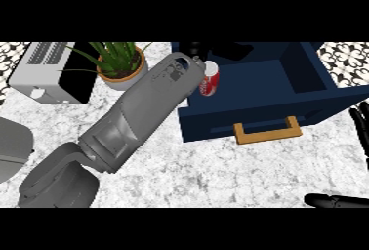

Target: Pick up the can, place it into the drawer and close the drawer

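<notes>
The red can [208,82] with a white top stands upright inside the open navy drawer [288,93], close to its left wall. My left forearm runs diagonally up from the lower left. My left hand [192,49] shows as a dark shape just beyond the can's top, mostly hidden behind the wrist, and no part of it covers the can. The drawer's wooden handle [267,131] faces me. My right hand [361,128] rests open at the right edge, beside the drawer's front corner.
A potted green plant [119,66] stands left of the drawer, right against my left forearm. A grey and black toaster [51,73] sits at the far left. A grey rounded object [13,146] lies at the left edge.
</notes>
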